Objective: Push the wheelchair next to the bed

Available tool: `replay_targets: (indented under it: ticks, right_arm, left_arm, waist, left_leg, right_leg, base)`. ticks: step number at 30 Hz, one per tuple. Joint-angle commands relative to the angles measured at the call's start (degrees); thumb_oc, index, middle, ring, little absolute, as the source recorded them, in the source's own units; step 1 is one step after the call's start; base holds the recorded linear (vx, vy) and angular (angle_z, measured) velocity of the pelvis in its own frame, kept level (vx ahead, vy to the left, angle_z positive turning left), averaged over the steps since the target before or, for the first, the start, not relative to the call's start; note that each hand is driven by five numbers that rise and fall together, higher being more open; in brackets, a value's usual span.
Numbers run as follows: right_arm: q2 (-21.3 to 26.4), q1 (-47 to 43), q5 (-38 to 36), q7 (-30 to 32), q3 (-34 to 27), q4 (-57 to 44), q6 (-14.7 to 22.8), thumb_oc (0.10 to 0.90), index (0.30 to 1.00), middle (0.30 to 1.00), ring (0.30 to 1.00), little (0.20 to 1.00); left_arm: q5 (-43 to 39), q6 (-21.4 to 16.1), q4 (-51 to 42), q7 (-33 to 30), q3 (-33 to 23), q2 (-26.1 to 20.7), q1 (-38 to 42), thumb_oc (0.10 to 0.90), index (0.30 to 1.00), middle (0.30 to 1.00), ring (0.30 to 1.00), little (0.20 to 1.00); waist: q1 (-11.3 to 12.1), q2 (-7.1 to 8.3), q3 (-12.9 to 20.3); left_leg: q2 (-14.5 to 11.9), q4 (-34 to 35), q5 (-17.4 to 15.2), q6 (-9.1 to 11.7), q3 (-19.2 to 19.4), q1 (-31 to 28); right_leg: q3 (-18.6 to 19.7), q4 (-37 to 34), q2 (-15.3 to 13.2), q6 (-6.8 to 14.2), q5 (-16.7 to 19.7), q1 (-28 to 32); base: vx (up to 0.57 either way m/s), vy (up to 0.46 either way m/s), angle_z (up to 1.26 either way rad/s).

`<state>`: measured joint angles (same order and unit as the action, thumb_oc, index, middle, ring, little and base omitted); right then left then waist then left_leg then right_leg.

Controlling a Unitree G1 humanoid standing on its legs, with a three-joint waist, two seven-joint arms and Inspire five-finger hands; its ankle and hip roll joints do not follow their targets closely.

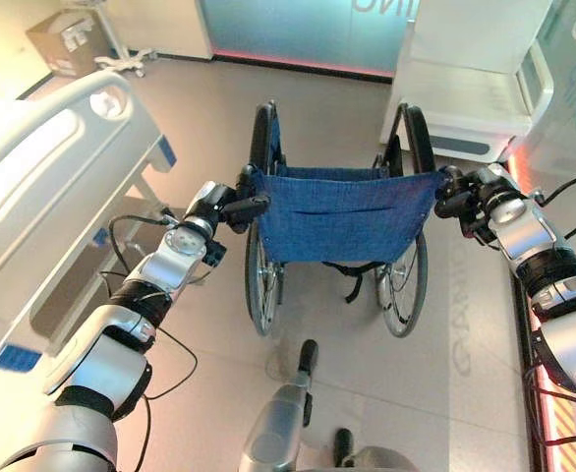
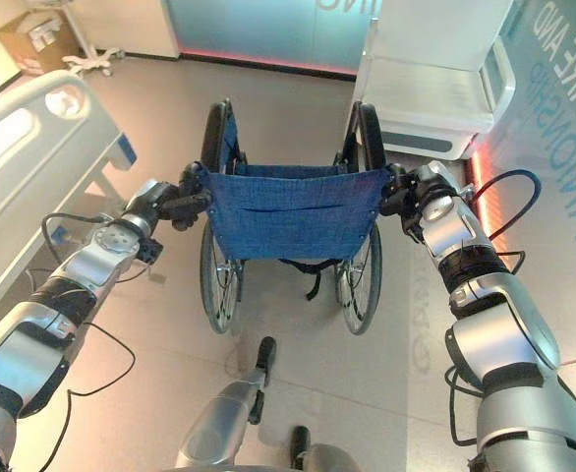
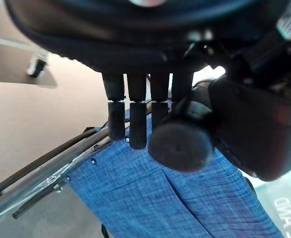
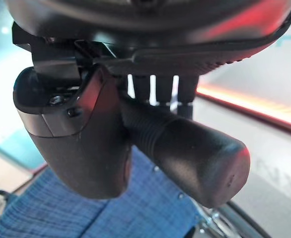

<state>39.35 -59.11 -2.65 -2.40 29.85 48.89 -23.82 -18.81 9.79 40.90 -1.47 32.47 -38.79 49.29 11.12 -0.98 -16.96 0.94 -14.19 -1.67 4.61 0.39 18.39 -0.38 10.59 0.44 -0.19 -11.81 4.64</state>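
Left eye view is showing both hands gripping the wheelchair (image 1: pixel 339 231) from behind: the left hand (image 1: pixel 212 204) is curling round the left push handle (image 1: pixel 246 207), the right hand (image 1: pixel 468 194) round the right push handle (image 4: pixel 185 146). The left wrist view is showing fingers (image 3: pixel 135 124) pressed side by side, bending over the grip with the thumb closing beside them; the right wrist view is showing the thumb and fingers wrapping that handle the same way. The blue seat back (image 2: pixel 288 208) is hanging between the handles; the seat appears empty, though mostly hidden. The bed (image 1: pixel 42 187) is lying to the robot's left, near the chair but apart. Judgement: grasp done, pushing under way or about to begin; next move is pushing the chair forward to sit alongside the bed. A cardboard box (image 1: pixel 67 41) is standing far left, contents unreadable; a white cabinet (image 2: pixel 435 74) beyond.
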Motion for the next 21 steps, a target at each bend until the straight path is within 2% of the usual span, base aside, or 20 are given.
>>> replay_targets:
  ticks: [1,3,5,7,10,12,15,16,17,18,21]
  right_arm:
    - [3.3,0.3,5.1,-4.1,5.5,-3.4,6.3,0.400,0.300,0.300,0.300,0.300]
    - [2.2,0.3,5.0,-3.1,5.4,-2.5,7.3,0.400,0.300,0.300,0.300,0.300]
    - [1.1,-0.6,4.8,-2.2,5.6,-1.2,8.2,0.400,0.300,0.300,0.300,0.300]
    - [0.8,-0.7,4.9,-2.2,5.4,-0.6,8.8,0.400,0.300,0.300,0.300,0.300]
    - [0.6,0.8,5.4,-1.7,4.6,1.7,11.8,0.400,0.300,0.300,0.300,0.300]
    - [0.3,1.8,6.1,-2.0,4.6,2.2,12.4,0.400,0.300,0.300,0.300,0.300]
    - [0.1,1.9,6.3,-2.0,5.2,1.8,12.0,0.400,0.300,0.300,0.300,0.300]
    - [-0.3,1.1,6.7,-2.4,5.6,1.1,11.0,0.400,0.300,0.300,0.300,0.300]
    - [-0.3,0.6,7.0,-2.5,5.9,0.6,10.6,0.400,0.300,0.300,0.300,0.300]
    - [-0.1,0.4,6.9,-2.3,6.1,0.2,10.1,0.400,0.300,0.300,0.300,0.300]
    - [1.3,-1.1,7.5,-2.8,6.5,-2.2,7.8,0.400,0.300,0.300,0.300,0.300]
  left_arm:
    - [5.1,-1.1,1.4,0.2,-2.9,-2.8,3.4,0.400,0.300,0.300,0.300,0.300]
    - [6.2,-0.9,1.4,-0.6,-2.5,-3.2,3.3,0.400,0.300,0.300,0.300,0.300]
    - [5.7,-0.8,1.3,-1.5,-2.3,-3.7,3.6,0.400,0.300,0.300,0.300,0.300]
    - [5.6,-0.7,1.3,-1.9,-2.2,-3.8,3.8,0.400,0.300,0.300,0.300,0.300]
    - [6.2,-0.9,1.1,-2.6,-2.3,-3.7,2.9,0.400,0.300,0.300,0.300,0.300]
    - [6.9,-1.1,0.8,-2.9,-2.7,-3.1,1.7,0.400,0.300,0.300,0.300,0.300]
    - [7.9,-1.6,0.7,-3.5,-3.2,-2.4,0.3,0.400,0.300,0.300,0.300,0.300]
    - [8.1,-1.8,0.6,-4.0,-3.5,-2.1,-0.1,0.400,0.300,0.300,0.300,0.300]
    - [8.2,-2.2,0.7,-4.1,-3.6,-2.0,0.1,0.400,0.300,0.300,0.300,0.300]
    - [8.2,-2.5,0.6,-4.1,-3.6,-2.1,0.1,0.400,0.300,0.300,0.300,0.300]
    - [7.6,-3.1,0.2,-3.1,-3.5,-2.6,1.6,0.400,0.300,0.300,0.300,0.300]
  waist:
    - [-2.5,2.55,1.3]
    - [-1.5,3.13,1.8]
    - [-0.1,3.66,2.3]
    - [0.4,3.80,2.5]
    - [1.0,4.29,4.4]
    - [0.3,4.20,5.0]
    - [-1.4,3.41,4.4]
    - [-3.7,2.21,2.6]
    - [-5.2,1.87,1.4]
    - [-5.9,2.13,0.8]
    - [-8.4,2.55,-0.8]
  left_leg:
    - [2.2,0.9,2.0,-5.9,1.0,-2.8]
    - [2.6,0.1,1.1,-6.7,0.9,-3.3]
    - [3.1,-0.7,0.6,-7.1,1.2,-2.6]
    - [3.4,-0.8,0.3,-7.4,1.3,-2.4]
    - [4.9,-0.4,-0.5,-8.8,1.8,-3.1]
    - [5.2,0.4,-1.3,-9.3,2.0,-5.2]
    - [5.3,0.9,-2.2,-9.3,0.9,-8.6]
    - [5.0,1.9,-3.7,-9.2,-1.1,-13.1]
    - [5.2,2.0,-5.1,-9.5,-2.2,-14.5]
    - [6.0,2.0,-5.6,-9.6,-3.1,-15.3]
    - [8.2,1.8,-7.9,-10.0,-7.2,-17.2]
  right_leg:
    - [-6.3,3.7,-4.9,3.8,1.6,3.8]
    - [-7.6,5.1,-6.9,5.1,4.0,4.3]
    - [-8.3,6.4,-8.8,5.5,7.3,5.6]
    - [-8.6,7.5,-9.4,5.5,8.7,6.1]
    - [-8.0,13.2,-9.4,6.3,15.0,6.4]
    - [-8.2,14.7,-9.5,6.5,16.5,3.5]
    - [-8.6,11.9,-9.1,5.8,14.3,-2.5]
    - [-8.7,10.1,-10.0,5.5,14.0,-10.9]
    - [-7.9,8.3,-10.1,5.6,15.3,-15.8]
    - [-7.4,5.3,-10.3,5.9,16.9,-18.3]
    - [-4.7,-5.7,-10.6,7.9,21.6,-21.4]
  base:
    - [0.44,0.188,-0.16]
    - [0.35,0.172,0.02]
    - [0.30,0.180,-0.31]
    - [0.19,0.127,-0.35]
    - [0.40,0.210,-0.31]
    - [0.40,0.118,-0.19]
    - [0.33,0.013,-0.26]
    - [0.43,-0.050,-0.27]
    - [0.46,-0.084,-0.12]
    - [0.39,-0.119,0.26]
    - [0.38,-0.168,1.03]
